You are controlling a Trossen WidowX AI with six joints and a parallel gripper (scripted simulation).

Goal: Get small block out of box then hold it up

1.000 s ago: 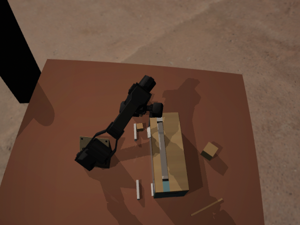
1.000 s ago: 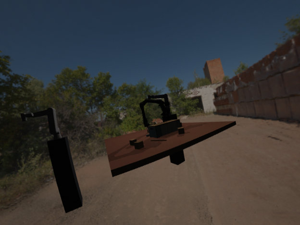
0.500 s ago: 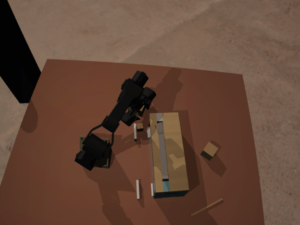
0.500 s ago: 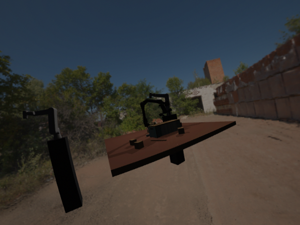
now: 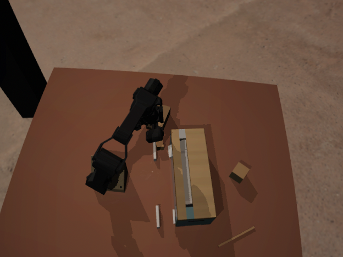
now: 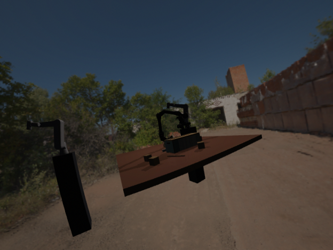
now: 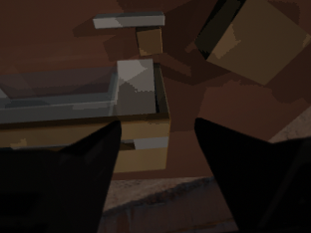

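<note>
While the arm hangs over the table left of the far end of the box, each view gives this.

Top view, gripper (image 5: 158,138): above the table beside the box's far left corner, largely hidden under the dark wrist.
Top view, box (image 5: 198,177): long and tan-topped, lying lengthways on the table (image 5: 69,116), with a grey slot along its roof.
Top view, small block (image 5: 159,144): tan, on the table just outside the box's far end, beside a short white rail (image 5: 154,151) and partly under the wrist.
Top view, other items: a tan cube (image 5: 239,171) right of the box, a thin stick (image 5: 236,236) near its close end.

Exterior view, arm (image 6: 176,118): bent over beside the box's far end; the fingers are too small to judge.

Wrist view, fingers: dark, set moderately wide apart, nothing between them.
Wrist view, block: lying beyond the box's corner, touching the rail.
Wrist view, large tan cube (image 7: 259,40): upper right, apart from the block.
</note>
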